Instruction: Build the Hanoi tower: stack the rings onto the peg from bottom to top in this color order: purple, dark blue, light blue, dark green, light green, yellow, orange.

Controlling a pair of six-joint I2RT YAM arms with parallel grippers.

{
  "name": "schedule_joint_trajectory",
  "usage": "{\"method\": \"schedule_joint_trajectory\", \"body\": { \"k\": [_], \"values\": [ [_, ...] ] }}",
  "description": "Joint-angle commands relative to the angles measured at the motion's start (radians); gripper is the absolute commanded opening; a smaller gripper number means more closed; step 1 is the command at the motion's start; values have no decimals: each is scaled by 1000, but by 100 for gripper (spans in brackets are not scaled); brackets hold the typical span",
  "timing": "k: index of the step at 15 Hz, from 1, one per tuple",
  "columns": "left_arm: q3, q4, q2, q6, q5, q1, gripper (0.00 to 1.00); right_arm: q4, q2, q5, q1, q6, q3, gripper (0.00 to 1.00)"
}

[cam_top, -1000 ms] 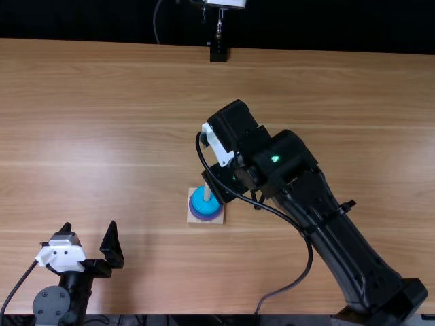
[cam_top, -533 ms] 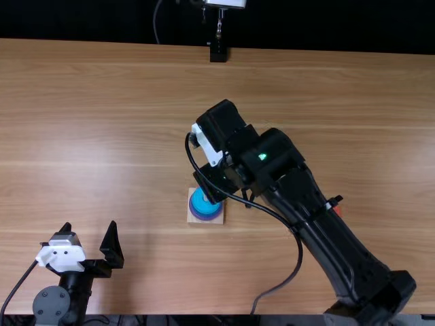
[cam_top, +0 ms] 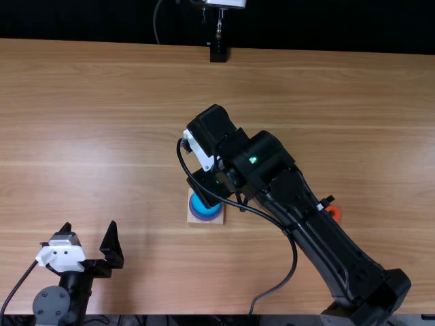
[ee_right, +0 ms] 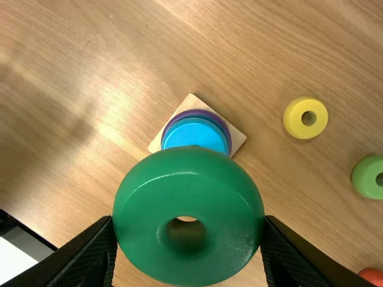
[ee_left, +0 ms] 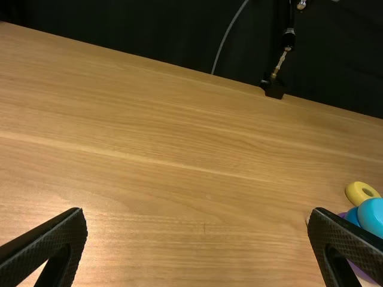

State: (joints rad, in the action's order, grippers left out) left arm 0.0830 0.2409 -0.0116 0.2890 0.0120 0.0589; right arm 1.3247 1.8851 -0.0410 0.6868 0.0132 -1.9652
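Gripping the dark green ring (ee_right: 187, 188) between its fingers, the right gripper (cam_top: 209, 187) is hovering beside the light blue ring (ee_right: 194, 135) stacked on the wooden base (ee_right: 237, 141); the left gripper (cam_top: 89, 229) is resting, fingers apart, near the surface's (cam_top: 156, 272) edge.

Dark green ring (ee_right: 188, 269), plain yellow ring (ee_right: 291, 121).

From above the worktop's (cam_top: 156, 285) near edge we look steeply down; left wrist, across; right, closely down; all share the stack (cam_top: 205, 206).

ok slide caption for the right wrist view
Right gripper holding a glossy dark green ring near a light blue ring stacked above a square wooden base
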Motion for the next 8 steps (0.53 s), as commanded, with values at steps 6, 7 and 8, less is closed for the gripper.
{"method": "schedule_joint_trajectory", "body": {
  "k": [6,7,8],
  "values": [
    [-55,19,12,-4,12,-2,100,2,31,-3,16,3,-32,0],
    [-55,19,12,-4,12,-2,100,2,34,-3,16,5,-29,0],
    [-55,19,12,-4,12,-2,100,0,34,-3,16,5,-26,0]
  ]
}}
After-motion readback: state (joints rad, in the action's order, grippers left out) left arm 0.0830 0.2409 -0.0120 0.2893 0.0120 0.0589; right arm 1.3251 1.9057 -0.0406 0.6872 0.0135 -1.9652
